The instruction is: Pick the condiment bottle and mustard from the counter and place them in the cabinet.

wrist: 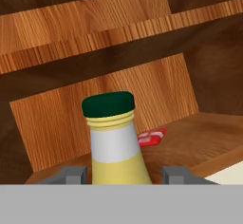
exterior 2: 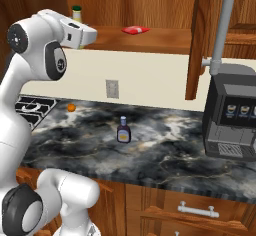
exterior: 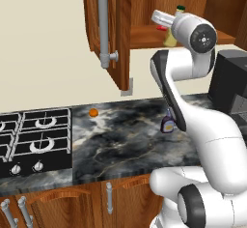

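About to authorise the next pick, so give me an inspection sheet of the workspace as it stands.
Surface: counter, black marble, holds the condiment bottle and an orange ball.
Job's things: mustard between the gripper fingers, up at the cabinet shelf; whether it rests on the shelf cannot be told. Condiment bottle upright on the counter, untouched.
Clutter: orange ball near the stove; red packet on the shelf.
Grippers: gripper open around the mustard, at the cabinet.
Cables: nothing seen.
Surroundings: cabinet door open; coffee machine on the counter; wall socket.
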Controlling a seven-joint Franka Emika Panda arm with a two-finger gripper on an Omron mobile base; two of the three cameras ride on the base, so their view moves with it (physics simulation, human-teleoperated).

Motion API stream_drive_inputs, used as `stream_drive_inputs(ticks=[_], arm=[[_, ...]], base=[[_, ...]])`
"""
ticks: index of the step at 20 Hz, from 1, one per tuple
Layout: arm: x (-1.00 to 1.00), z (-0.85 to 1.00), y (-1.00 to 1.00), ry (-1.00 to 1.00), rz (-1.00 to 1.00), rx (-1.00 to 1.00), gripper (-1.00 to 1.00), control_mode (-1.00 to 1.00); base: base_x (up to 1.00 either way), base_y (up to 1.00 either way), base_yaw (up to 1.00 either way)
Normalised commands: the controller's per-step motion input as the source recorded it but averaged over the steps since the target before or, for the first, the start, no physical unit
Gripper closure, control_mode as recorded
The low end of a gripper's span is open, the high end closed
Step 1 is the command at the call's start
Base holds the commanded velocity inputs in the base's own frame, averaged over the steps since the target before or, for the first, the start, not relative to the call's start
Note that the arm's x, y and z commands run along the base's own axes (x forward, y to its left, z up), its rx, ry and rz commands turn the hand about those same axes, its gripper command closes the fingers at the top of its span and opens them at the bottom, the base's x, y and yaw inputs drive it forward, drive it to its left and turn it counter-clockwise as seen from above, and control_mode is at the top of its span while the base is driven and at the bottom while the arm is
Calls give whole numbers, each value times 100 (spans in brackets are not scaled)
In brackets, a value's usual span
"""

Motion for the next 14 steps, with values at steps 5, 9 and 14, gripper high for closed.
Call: stream_drive_inputs(ticks=[5,9,14], arm=[[47,0,-1,6,0,0,100,-100],[61,0,0,8,0,0,100,-100],[60,-1,1,3,-1,-4,100,-100]], base=[[0,0,0],[0,0,0],[0,0,0]])
